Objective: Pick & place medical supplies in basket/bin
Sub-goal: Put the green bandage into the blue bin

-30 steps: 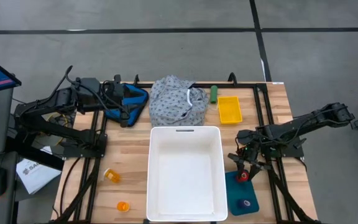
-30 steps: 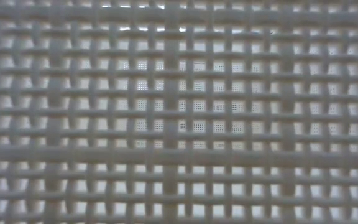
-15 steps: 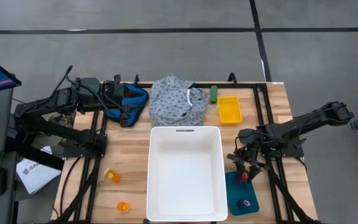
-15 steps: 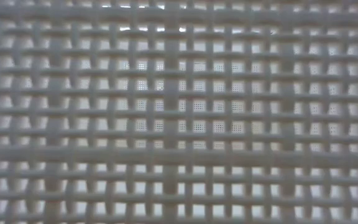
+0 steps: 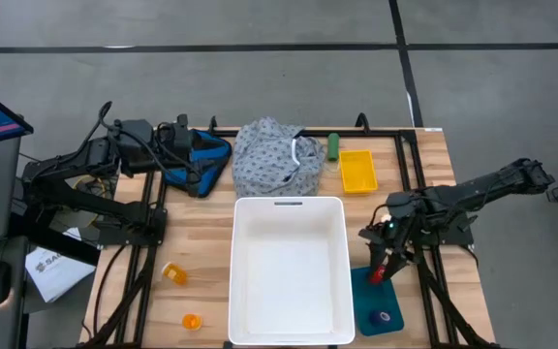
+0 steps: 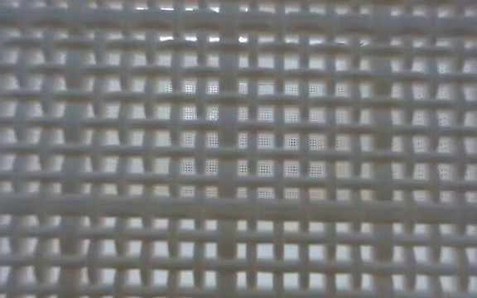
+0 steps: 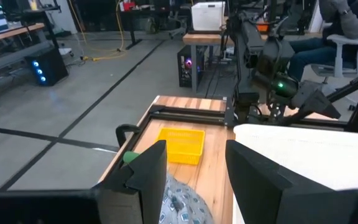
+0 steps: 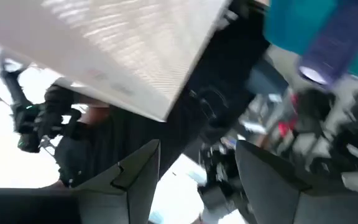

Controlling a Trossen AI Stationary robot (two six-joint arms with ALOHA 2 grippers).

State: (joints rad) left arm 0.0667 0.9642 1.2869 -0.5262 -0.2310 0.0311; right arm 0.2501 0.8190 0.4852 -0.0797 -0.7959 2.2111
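In the high view the dotted grey-white garment [image 5: 277, 160] lies bunched at the far edge, with a green cylinder [image 5: 333, 145] beside it. A red cylinder [image 5: 378, 276] and a purple cylinder [image 5: 384, 316] rest on a teal tray [image 5: 364, 302]. Two orange pill bottles [image 5: 174, 273] [image 5: 192, 321] lie left of the white basket [image 5: 289, 267]. My right gripper [image 5: 380, 262] is open and points nearly level, over the red cylinder. My left gripper [image 7: 194, 152] waits open at the far left by a blue object [image 5: 209, 153]. My right gripper comes from above the red cylinder [image 5: 378, 276]. I cannot tell whether a finger touches it.
A small yellow bin [image 5: 356, 171] sits at the far edge, right of the green cylinder. The basket's lattice wall [image 6: 238, 149] fills the low view. Bare wood [image 5: 201, 242] lies between the basket and the left arm. People sit at desks beyond the table.
My right gripper has shifted a little toward the table's right edge and turned about its wrist while staying over the red cylinder. The red cylinder rests where it was on the teal tray.
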